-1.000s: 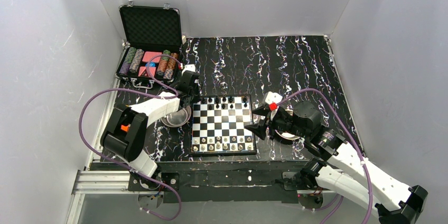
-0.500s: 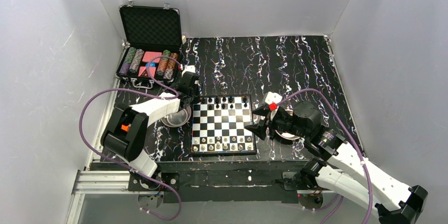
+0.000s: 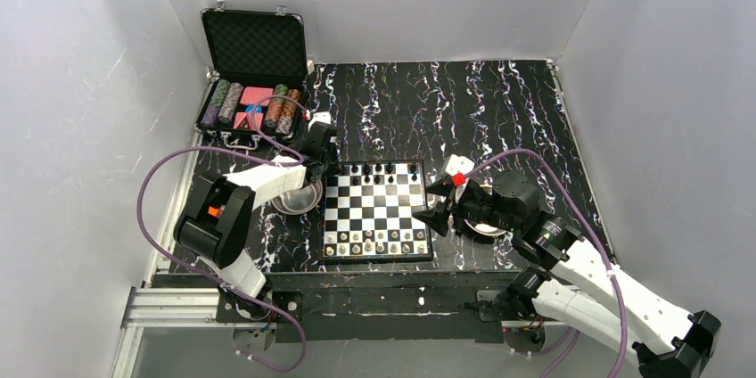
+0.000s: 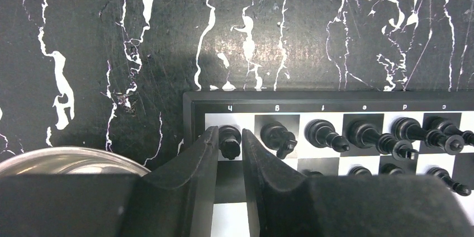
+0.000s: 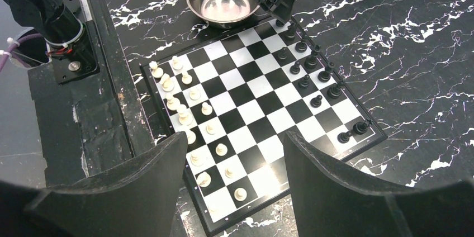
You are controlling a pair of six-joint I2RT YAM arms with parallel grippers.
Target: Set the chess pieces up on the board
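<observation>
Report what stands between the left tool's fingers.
One black chess piece, standing on the board's corner square, shown in the left wrist view.

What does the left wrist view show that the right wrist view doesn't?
Only the left wrist view: the letters h to c printed on the rim of the board. It also shows a black corner piece on the h square, standing between the narrowly parted left jaws; whether they press it I cannot tell. Only the right wrist view: the whole board, the white pieces along its opposite edge, and the right jaws spread wide, holding nothing. Both: the steel bowl beside the board and the row of black pieces.
</observation>
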